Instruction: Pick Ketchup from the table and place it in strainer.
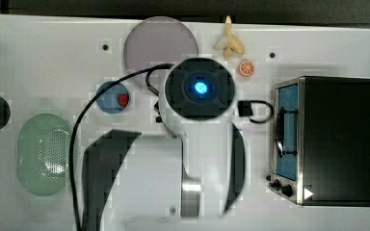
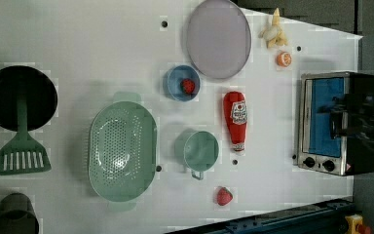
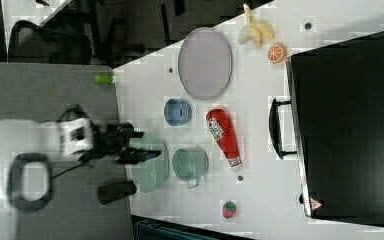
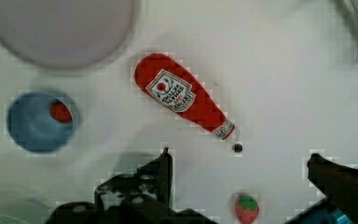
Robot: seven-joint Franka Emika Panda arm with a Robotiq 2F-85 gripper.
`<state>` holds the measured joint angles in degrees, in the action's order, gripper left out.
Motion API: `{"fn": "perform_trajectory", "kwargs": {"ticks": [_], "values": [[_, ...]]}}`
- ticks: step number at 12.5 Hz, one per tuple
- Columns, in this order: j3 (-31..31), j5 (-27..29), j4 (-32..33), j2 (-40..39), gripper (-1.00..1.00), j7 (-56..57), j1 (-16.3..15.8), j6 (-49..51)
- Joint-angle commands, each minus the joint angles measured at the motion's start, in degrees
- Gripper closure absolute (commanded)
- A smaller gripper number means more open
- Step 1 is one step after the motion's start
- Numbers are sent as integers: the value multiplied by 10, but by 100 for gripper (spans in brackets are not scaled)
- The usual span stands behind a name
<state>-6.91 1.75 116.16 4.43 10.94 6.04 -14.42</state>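
Wide-open, empty tool (image 4: 237,172), fingertips visible, above the lying Ketchup (image 4: 185,98); strainer (image 2: 121,151) apart.

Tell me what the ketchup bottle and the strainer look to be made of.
Ketchup: likely smooth red plastic with a printed white label and pale cap; its even colour suggests a toy or squeeze bottle. Strainer: apparently moulded pale green plastic, slightly glossy, with rows of punched holes in its bottom.

A blue bowl (image 2: 183,83) holds a strawberry (image 2: 188,86); a green cup (image 2: 200,150) stands near, toaster oven (image 2: 328,122) at the left view's right.
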Motion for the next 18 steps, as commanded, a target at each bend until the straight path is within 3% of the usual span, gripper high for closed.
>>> {"fn": "perform_trajectory", "kwargs": {"ticks": [1,6,10,18], "values": [[-12,-1,71,-32,-100,192,7,-97],[-16,0,165,-78,-100,416,5,-286],[-17,0,208,-128,-100,426,4,-388],[-16,0,209,-257,-100,426,2,-500]]}}
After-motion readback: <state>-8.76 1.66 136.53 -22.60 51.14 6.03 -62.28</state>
